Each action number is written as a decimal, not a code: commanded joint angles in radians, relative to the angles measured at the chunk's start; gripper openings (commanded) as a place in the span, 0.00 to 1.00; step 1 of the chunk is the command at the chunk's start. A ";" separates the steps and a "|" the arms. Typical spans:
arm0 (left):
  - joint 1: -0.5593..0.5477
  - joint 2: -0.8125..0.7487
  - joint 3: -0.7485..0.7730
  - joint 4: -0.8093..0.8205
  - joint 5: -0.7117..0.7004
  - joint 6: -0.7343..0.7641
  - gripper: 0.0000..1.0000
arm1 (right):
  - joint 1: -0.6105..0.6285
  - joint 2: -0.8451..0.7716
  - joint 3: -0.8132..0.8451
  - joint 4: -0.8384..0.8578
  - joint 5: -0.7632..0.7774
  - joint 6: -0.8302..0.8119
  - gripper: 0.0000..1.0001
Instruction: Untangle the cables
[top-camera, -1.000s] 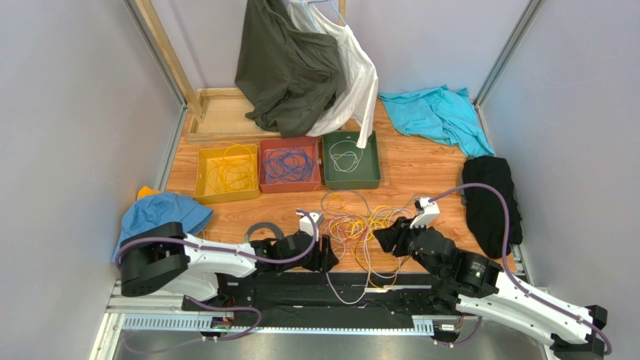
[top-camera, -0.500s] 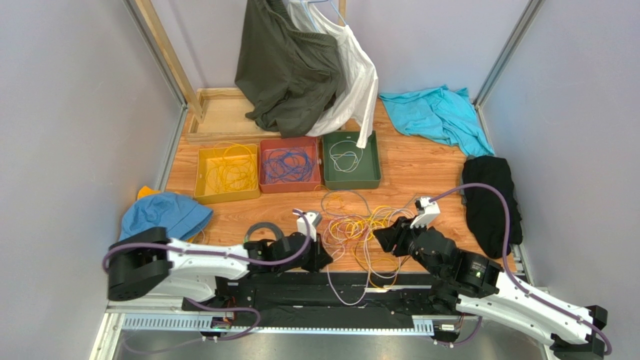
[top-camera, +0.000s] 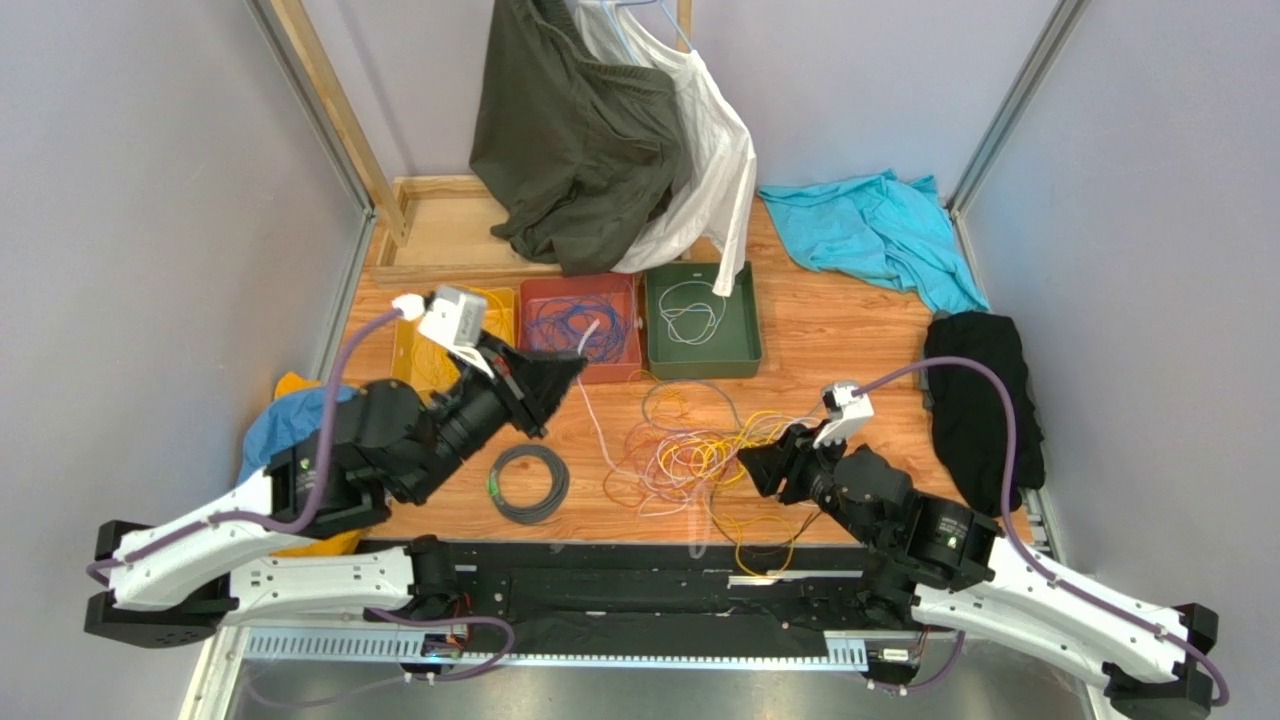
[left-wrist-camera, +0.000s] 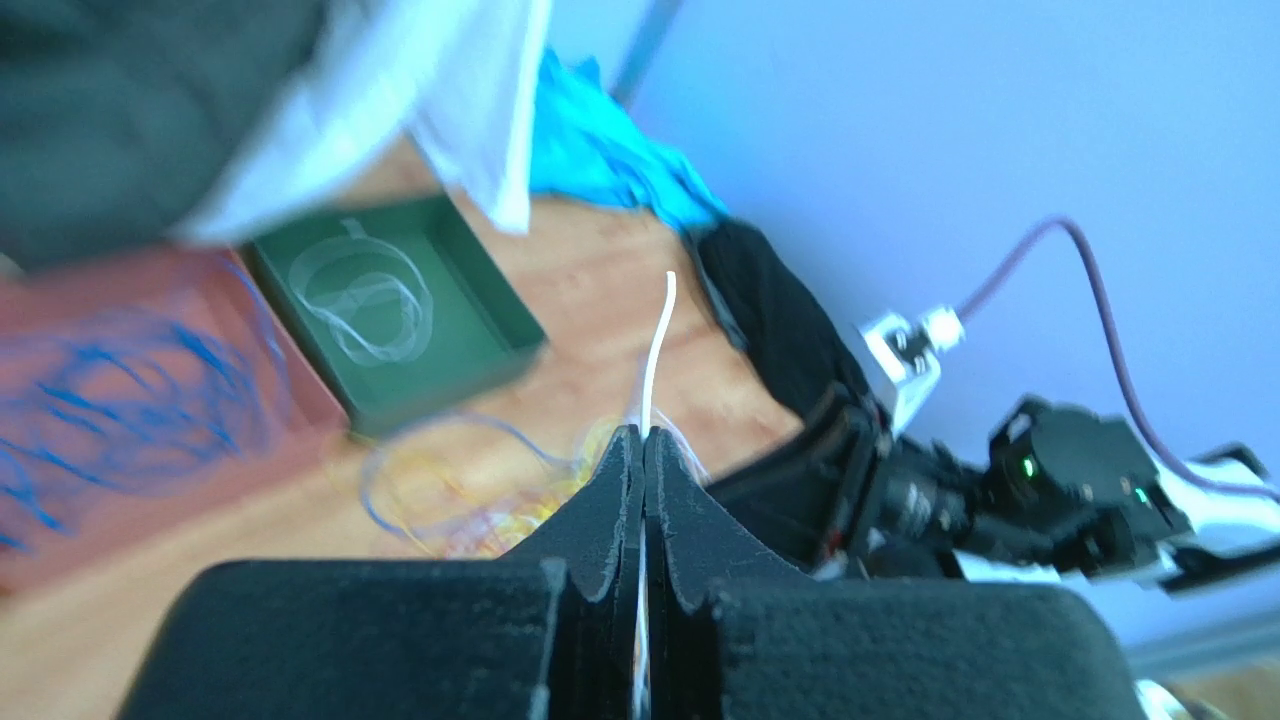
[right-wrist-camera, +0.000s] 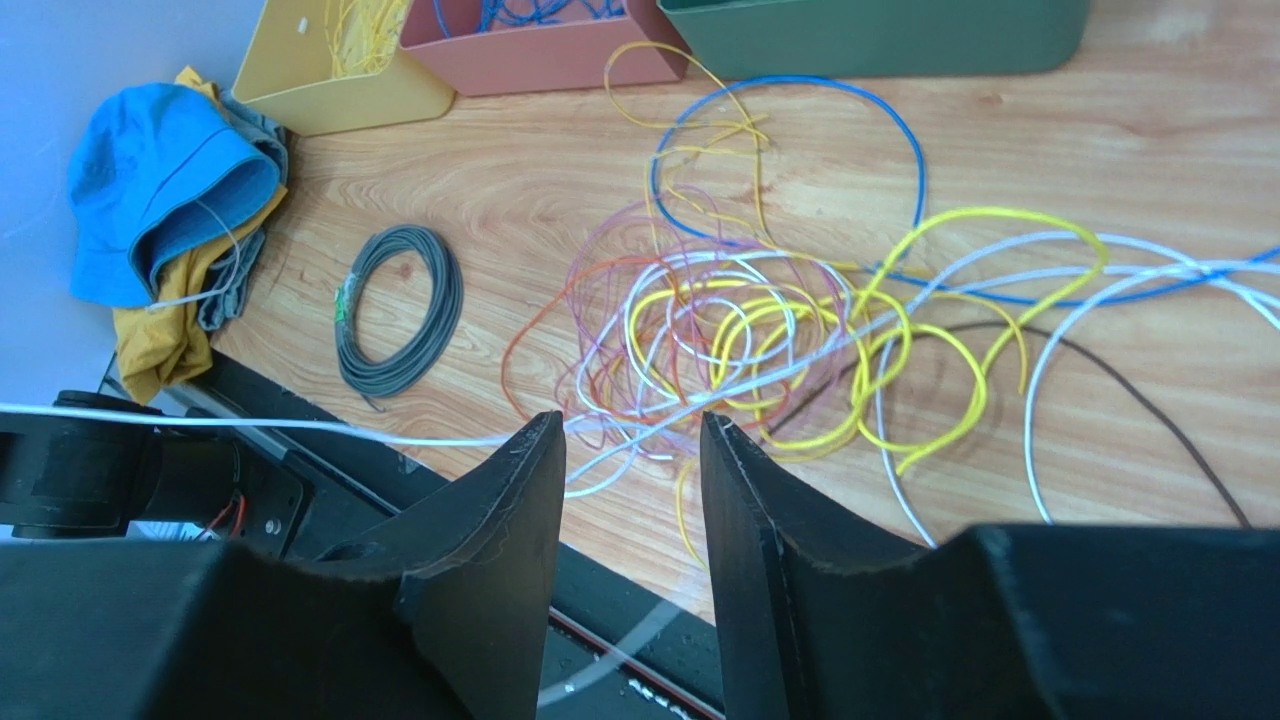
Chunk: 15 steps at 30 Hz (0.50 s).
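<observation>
The cables (top-camera: 703, 455) lie as a loose tangle of yellow, white, purple, orange-red and dark strands on the wooden table; the right wrist view shows the cables (right-wrist-camera: 751, 333) spread just beyond my fingers. My left gripper (top-camera: 567, 369) is raised near the red bin, shut on one white cable (top-camera: 597, 417) that runs taut down into the tangle. In the left wrist view the white cable (left-wrist-camera: 655, 338) pokes out past the shut left gripper (left-wrist-camera: 643, 438). My right gripper (top-camera: 747, 465) stands open at the tangle's near right edge; the right gripper (right-wrist-camera: 631, 435) has nothing between its fingers.
A yellow bin (top-camera: 424, 375), a red bin (top-camera: 579, 360) and a green bin (top-camera: 702, 360) hold sorted cables at the back. A grey coil (top-camera: 529, 483) lies left of the tangle. A blue hat (top-camera: 286, 425), a cyan shirt (top-camera: 872, 225), a black cloth (top-camera: 977, 398) and hanging clothes (top-camera: 601, 120) ring the table.
My left gripper shut on the white cable at the tangle's near edge, then rose up and back to the left, drawing the cable taut and uncovering the grey coil. The right gripper barely moved.
</observation>
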 joint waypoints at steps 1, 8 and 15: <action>-0.002 0.121 0.255 -0.148 -0.135 0.286 0.00 | 0.005 0.073 0.093 0.141 -0.028 -0.094 0.44; -0.001 0.317 0.699 -0.206 -0.221 0.525 0.00 | 0.005 0.131 0.142 0.186 -0.026 -0.161 0.48; 0.005 0.523 1.052 -0.240 -0.270 0.734 0.00 | 0.007 0.165 0.099 0.244 -0.051 -0.174 0.50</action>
